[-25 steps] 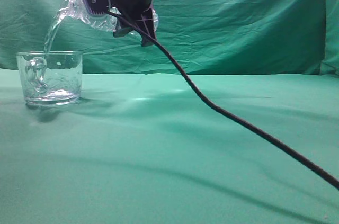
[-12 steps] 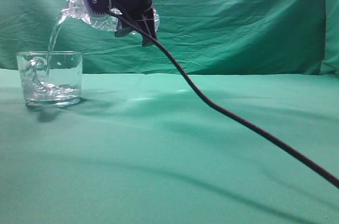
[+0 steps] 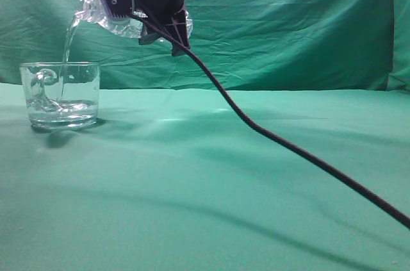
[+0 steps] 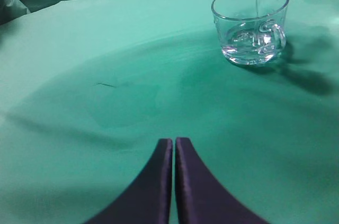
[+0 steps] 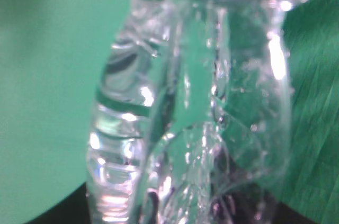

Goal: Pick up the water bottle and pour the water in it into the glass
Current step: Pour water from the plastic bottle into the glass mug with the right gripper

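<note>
Water pouring into the glass

The right gripper [image 3: 138, 2] jaws hold the tilted water bottle [image 3: 106, 18]; water [image 3: 66, 43] streams into the glass [image 3: 61, 95]. Left gripper [image 4: 174, 152] jaws closed, empty.

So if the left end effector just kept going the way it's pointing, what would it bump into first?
Probably nothing close by. The left end effector, its jaws shut, points across bare green cloth. The glass stands off to the right of that line, so it would likely pass it, though depth is hard to judge.
</note>
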Robot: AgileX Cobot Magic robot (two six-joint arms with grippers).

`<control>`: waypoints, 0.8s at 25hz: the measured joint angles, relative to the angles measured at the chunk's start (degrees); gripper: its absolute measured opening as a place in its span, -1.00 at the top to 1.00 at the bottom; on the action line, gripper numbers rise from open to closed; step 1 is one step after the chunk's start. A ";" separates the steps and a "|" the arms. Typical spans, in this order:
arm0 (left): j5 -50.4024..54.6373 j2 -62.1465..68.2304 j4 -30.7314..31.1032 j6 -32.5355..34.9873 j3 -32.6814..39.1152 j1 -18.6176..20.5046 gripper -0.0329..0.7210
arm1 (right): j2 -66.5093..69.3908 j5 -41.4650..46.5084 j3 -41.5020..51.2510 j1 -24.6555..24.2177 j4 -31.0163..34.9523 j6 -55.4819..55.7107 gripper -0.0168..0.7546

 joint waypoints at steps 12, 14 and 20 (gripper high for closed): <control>0.00 0.00 0.00 0.00 0.00 0.00 0.91 | 0.00 0.00 0.00 0.00 0.10 5.92 0.15; 0.00 0.00 0.00 0.00 0.00 0.00 0.91 | 0.00 0.00 0.00 0.00 0.10 11.51 0.15; 0.00 0.00 0.00 0.00 0.00 0.00 0.91 | 0.00 0.00 0.00 0.00 0.43 48.82 0.15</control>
